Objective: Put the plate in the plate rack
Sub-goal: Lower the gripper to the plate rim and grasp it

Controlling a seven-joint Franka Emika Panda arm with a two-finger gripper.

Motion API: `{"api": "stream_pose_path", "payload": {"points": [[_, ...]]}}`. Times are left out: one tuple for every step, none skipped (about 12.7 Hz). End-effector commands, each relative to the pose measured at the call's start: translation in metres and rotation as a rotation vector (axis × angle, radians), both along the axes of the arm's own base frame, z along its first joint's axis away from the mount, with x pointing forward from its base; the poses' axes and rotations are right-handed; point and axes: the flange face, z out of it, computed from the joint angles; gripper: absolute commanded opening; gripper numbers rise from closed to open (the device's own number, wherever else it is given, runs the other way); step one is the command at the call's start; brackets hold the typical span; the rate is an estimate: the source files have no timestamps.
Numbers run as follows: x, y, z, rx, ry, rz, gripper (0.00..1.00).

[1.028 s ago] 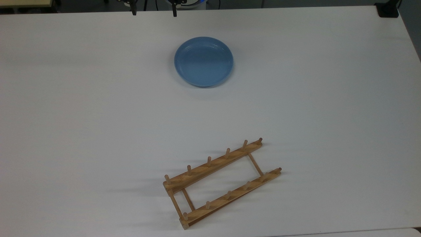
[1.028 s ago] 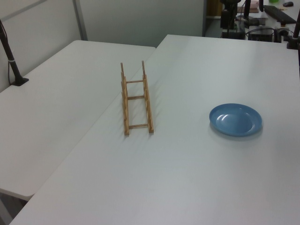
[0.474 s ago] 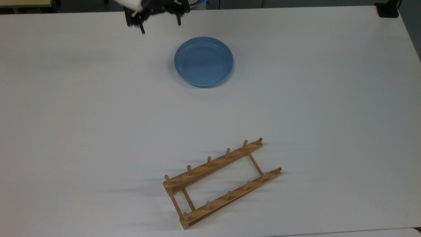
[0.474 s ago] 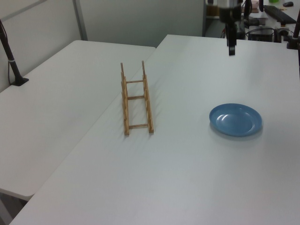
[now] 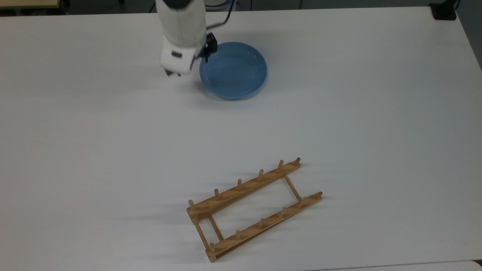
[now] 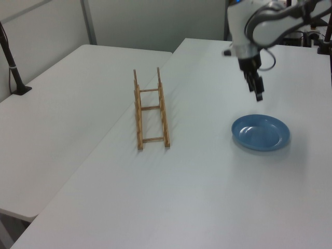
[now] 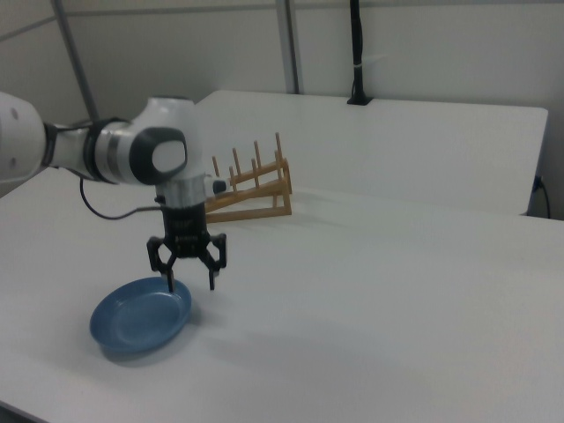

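Observation:
The light-blue plate (image 5: 233,70) (image 6: 260,133) (image 7: 141,317) lies flat on the white table at the top view's upper middle. The wooden plate rack (image 5: 254,209) (image 6: 151,109) (image 7: 251,189) lies far from it, near the top view's bottom edge, with nothing between its pegs. My gripper (image 7: 189,282) (image 6: 258,92) hangs open, pointing down, a little above the plate's rim on the top view's left side. One fingertip (image 7: 168,284) is over the plate's edge and the other is outside it. Nothing is held. The white arm (image 5: 181,34) covers most of the gripper in the top view.
A second white table (image 6: 62,114) adjoins along the left view's left. A black clamped pole (image 6: 13,65) (image 7: 357,53) stands on it. A black mount (image 5: 444,11) sits at the top view's upper right corner. Desk clutter lies behind the arm.
The arm has swung in from the top view's upper edge and come down beside the plate's left rim. Plate and rack have not moved.

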Motion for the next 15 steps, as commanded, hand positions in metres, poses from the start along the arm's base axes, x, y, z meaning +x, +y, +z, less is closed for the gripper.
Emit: {"api": "stream_pose_path", "payload": {"points": [[0.005,0.029,-0.044,-0.036,0.011,0.015,0.54],[0.006,0.034,-0.052,-0.039,0.016,0.012,0.51],[0.007,0.040,-0.059,-0.045,0.015,0.002,0.43],[0.007,0.042,-0.062,-0.048,0.017,-0.005,0.39],[0.007,0.042,-0.063,-0.049,0.017,-0.008,0.28],[0.008,0.040,-0.060,-0.050,0.017,-0.012,0.17],[0.009,0.037,-0.053,-0.049,0.012,-0.020,0.04],[0.009,0.037,-0.050,-0.047,0.006,-0.020,0.00],[0.014,0.035,-0.040,-0.046,-0.014,-0.025,0.00],[0.018,0.034,-0.030,-0.046,-0.021,-0.030,0.00],[0.024,0.029,-0.016,-0.047,-0.031,-0.038,0.00],[0.029,0.026,-0.006,-0.047,-0.044,-0.045,0.00],[0.033,0.024,0.011,-0.045,-0.061,-0.052,0.00],[0.038,0.024,0.030,-0.044,-0.082,-0.058,0.00],[0.043,0.026,0.050,-0.037,-0.102,-0.062,0.00]]}}
